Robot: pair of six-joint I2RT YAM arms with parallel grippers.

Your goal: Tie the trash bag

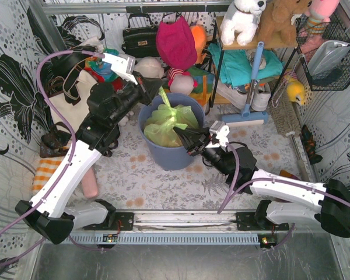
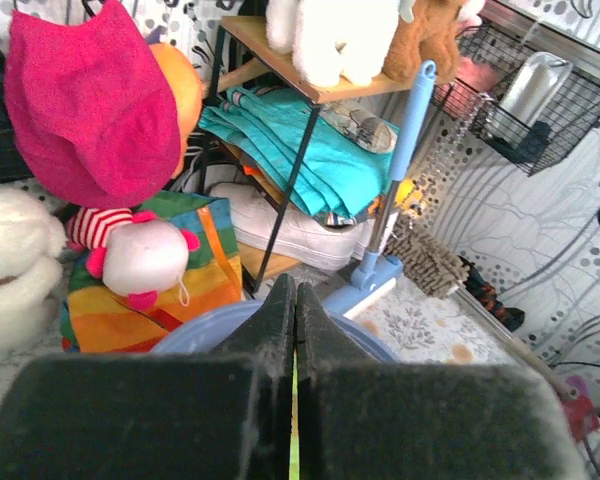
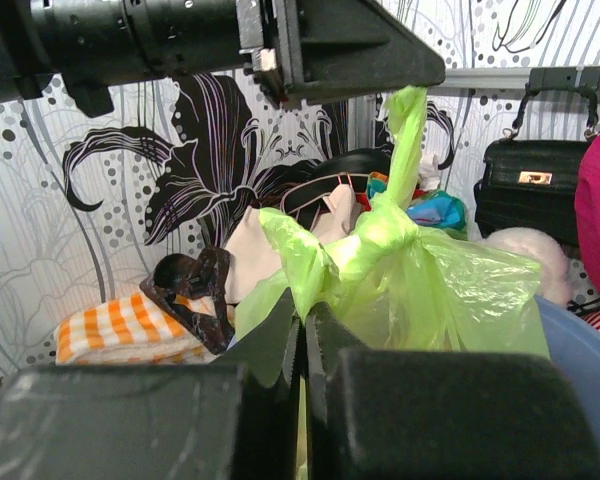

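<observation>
Trash bag [image 1: 166, 122] sits in the bin [image 1: 176, 158], centre of frame, top gathered, one tail standing upright. Left gripper [image 1: 147, 93], just upper left of the bag, is clamped on that tail. Right gripper [image 1: 184, 135], at the bag's right side, is closed, apparently pinching a bag flap; the contact is partly hidden.

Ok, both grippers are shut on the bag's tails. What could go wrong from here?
1. The tail stretched from the knot up into the left gripper is thin plastic. A harder pull could tear it or slip it free.
2. The right gripper pinches only a narrow fold of the trash bag, so that hold may slide off.
3. The bag sits in the blue-grey bin. Pulling upward might lift the bag out or tip the bin.
</observation>
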